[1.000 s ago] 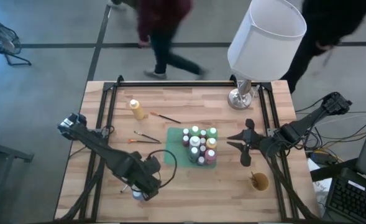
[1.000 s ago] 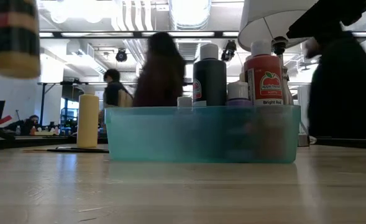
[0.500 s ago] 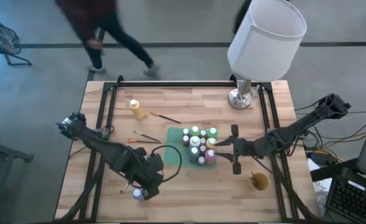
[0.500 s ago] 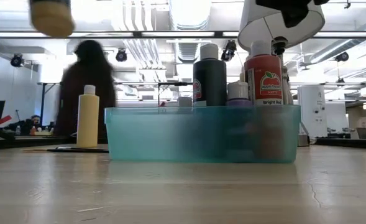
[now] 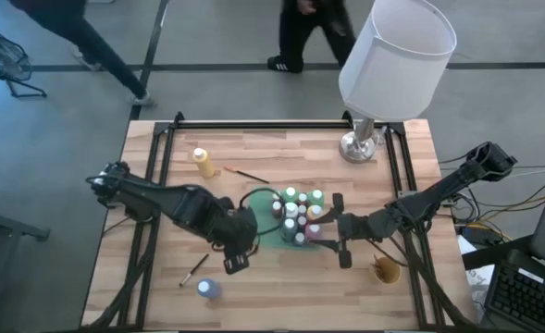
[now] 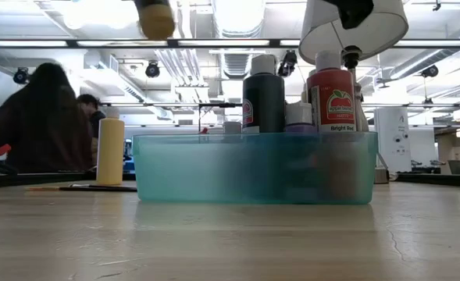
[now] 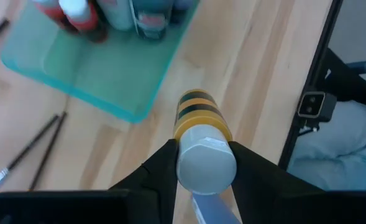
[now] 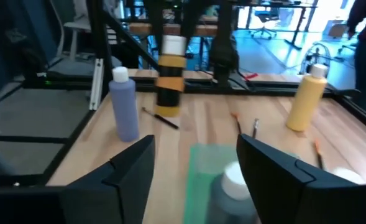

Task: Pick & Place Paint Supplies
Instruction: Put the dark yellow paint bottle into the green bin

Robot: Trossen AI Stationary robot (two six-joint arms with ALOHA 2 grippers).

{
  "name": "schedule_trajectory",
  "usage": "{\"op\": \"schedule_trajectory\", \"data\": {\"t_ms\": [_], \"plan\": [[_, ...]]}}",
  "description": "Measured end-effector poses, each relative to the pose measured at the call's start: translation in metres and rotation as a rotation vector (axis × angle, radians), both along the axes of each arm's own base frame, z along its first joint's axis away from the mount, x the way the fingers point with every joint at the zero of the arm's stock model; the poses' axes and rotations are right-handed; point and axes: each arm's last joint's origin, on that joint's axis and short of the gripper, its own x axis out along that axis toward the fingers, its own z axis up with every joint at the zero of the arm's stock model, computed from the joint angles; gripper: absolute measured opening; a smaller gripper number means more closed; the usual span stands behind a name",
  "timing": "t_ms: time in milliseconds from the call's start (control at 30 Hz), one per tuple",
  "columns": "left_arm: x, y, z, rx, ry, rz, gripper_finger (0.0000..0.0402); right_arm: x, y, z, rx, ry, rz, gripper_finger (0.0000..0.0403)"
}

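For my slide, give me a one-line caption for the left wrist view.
Left gripper carries a white-capped yellow-and-black bottle above the wooden table, beside the teal bin of paint bottles; two brushes lie nearby.

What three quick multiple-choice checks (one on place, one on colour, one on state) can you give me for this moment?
1. The yellow bottle, relative to the tray: A inside it; B on the table, outside it; C stacked on another bottle.
2. The tray's colour: A teal; B red; C white.
3. The left gripper: A open, empty; B shut on the striped bottle; C out of view.
Key: B, it stands alone on bare wood; A, the low view shows a teal wall; B, the left wrist view shows both fingers clamping it.
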Motion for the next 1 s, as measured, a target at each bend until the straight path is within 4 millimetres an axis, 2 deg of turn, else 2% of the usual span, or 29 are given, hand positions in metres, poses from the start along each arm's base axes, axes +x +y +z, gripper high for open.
{"op": "schedule_trajectory", "data": {"t_ms": [167, 367, 767, 1000], "plan": [[0.009, 0.014, 0.004, 0.025, -0.055, -0.052, 0.0126, 0.015, 0.009, 0.005, -0.031, 0.005, 0.026, 0.0245], [0.018, 0.022, 0.008, 0.064, -0.126, -0.137, 0.0126, 0.035, 0.016, 0.011, -0.047, 0.01, 0.022, 0.0271], [0.023, 0.029, 0.009, 0.149, -0.173, -0.277, 0.0126, 0.087, 0.005, 0.014, -0.005, 0.086, -0.002, 0.0304], [0.022, 0.029, 0.008, 0.156, -0.165, -0.289, 0.0126, 0.108, 0.003, 0.015, -0.007, 0.115, 0.012, 0.0316]]}}
